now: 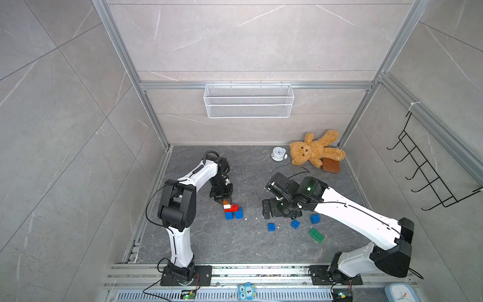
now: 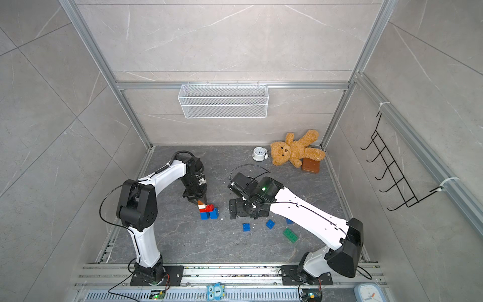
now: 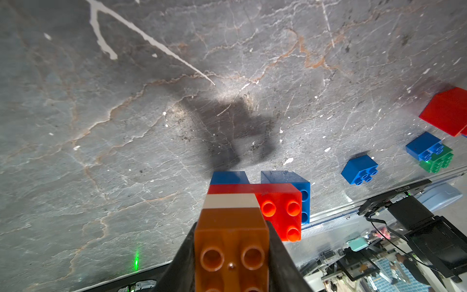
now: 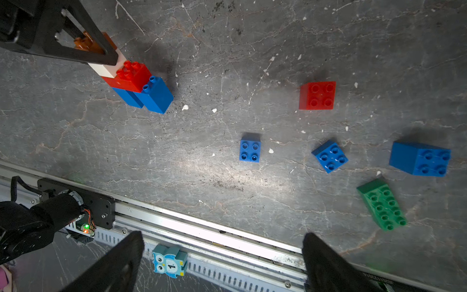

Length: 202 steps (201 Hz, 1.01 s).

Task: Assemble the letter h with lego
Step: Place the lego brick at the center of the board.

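Note:
My left gripper (image 1: 225, 201) (image 3: 231, 235) is shut on a brown lego brick (image 3: 231, 242) that sits on a white brick (image 1: 226, 206). The white brick rests on a red brick (image 1: 234, 208) that spans two blue bricks (image 1: 234, 215). My right gripper (image 1: 266, 209) (image 4: 223, 236) hangs open and empty beside this stack. Near it lie loose blue bricks (image 1: 271, 227) (image 1: 295, 223) (image 1: 315, 218) and a long green brick (image 1: 316, 234). A loose red brick (image 4: 317, 95) shows in the right wrist view; the right arm hides it in both top views.
A teddy bear (image 1: 316, 149), a white alarm clock (image 1: 279, 153) and a smooth brown block (image 1: 331, 164) lie at the back right. A wire basket (image 1: 248, 100) hangs on the back wall, a black hook rack (image 1: 423, 170) on the right wall. An owl figure (image 1: 246, 290) sits on the front rail.

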Each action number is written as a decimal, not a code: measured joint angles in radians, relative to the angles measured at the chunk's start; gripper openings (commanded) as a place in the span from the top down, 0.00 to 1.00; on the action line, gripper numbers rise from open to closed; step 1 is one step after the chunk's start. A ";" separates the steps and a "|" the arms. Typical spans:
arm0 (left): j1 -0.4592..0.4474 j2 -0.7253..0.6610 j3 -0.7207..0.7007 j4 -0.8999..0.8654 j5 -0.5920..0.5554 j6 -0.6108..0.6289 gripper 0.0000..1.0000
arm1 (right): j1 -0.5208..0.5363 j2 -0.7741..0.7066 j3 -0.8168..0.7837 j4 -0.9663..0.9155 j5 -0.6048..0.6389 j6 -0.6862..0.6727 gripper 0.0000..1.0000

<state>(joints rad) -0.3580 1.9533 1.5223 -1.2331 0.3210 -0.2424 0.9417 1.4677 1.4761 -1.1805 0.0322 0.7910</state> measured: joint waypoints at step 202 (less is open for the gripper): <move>0.006 0.020 0.046 -0.018 -0.018 0.008 0.36 | 0.000 -0.024 -0.033 0.010 -0.018 0.003 0.00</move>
<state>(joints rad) -0.3519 1.9736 1.5681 -1.2507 0.3035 -0.2348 0.9417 1.4441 1.4429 -1.1709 0.0147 0.7937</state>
